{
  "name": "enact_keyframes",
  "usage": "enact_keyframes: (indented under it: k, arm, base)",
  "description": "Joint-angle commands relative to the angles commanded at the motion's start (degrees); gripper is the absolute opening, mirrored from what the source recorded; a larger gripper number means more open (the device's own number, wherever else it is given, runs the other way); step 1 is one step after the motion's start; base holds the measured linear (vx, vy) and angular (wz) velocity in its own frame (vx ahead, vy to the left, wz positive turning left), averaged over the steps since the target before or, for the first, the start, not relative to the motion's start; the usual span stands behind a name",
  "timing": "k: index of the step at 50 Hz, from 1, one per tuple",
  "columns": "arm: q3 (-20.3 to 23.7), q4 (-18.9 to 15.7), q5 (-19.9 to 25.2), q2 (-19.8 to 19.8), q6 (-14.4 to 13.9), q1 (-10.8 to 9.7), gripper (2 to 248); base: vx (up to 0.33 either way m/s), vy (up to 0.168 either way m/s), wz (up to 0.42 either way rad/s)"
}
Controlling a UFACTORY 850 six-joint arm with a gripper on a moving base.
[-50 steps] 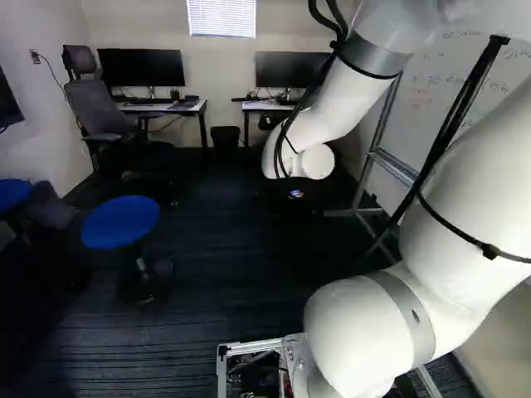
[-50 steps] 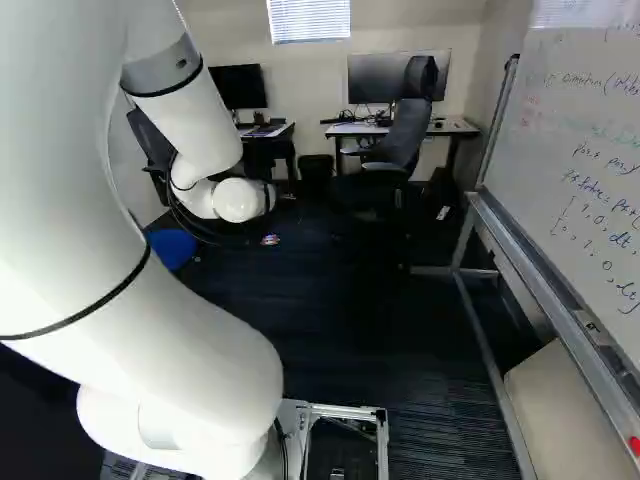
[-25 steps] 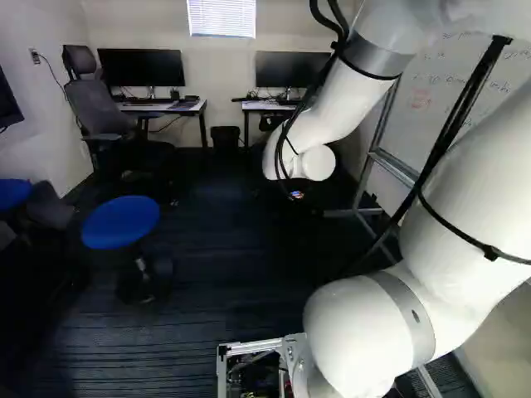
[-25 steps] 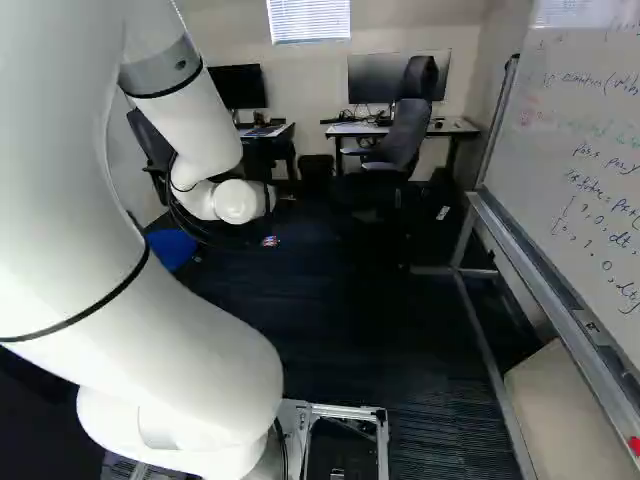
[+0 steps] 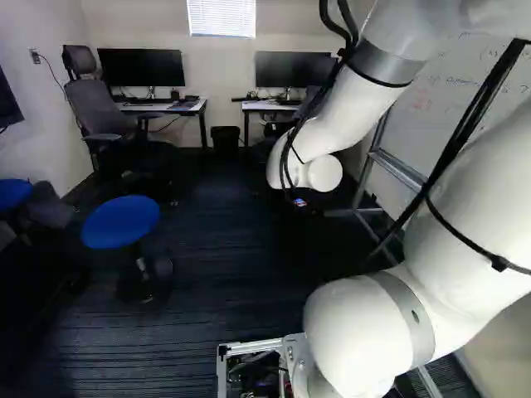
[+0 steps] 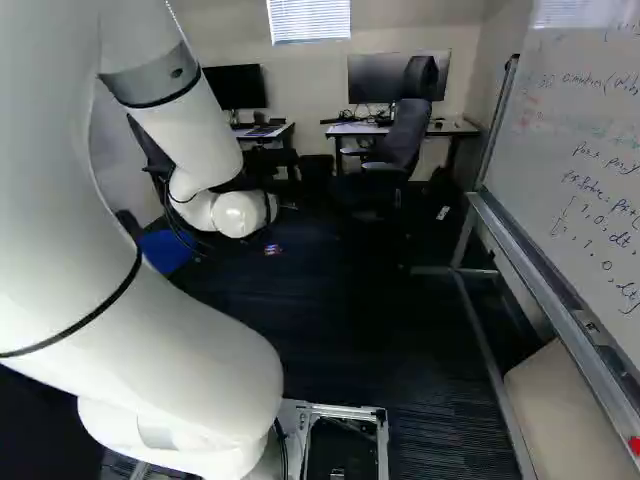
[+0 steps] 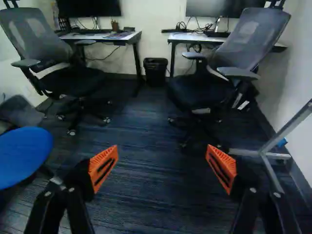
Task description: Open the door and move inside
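Two chairs (image 7: 251, 36) and two tables (image 7: 102, 37) are counted. Two blue stools (image 5: 120, 221) are seen, with one grey seat (image 5: 50, 207) near them. Three screens (image 5: 141, 68) are made out, one of them cut off by the edge of the left base view. One bin (image 7: 155, 73), one window (image 5: 221, 18), one whiteboard (image 6: 600, 140), one outlet (image 5: 35, 56) and one arm (image 6: 130, 330) are shown. The cables (image 5: 485, 91) cannot be counted.
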Motion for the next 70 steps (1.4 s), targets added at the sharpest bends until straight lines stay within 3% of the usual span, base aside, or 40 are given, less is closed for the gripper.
enact_keyframes:
  k: [38, 70]
  arm:
    - [11.7, 0.2, 8.2, 6.4, 0.0, -3.3, 247]
    - [15.6, 0.3, 10.9, 8.5, 0.0, -4.4, 247]
  base:
    - [0.0, 0.0, 0.0]
    - [0.0, 0.0, 0.0]
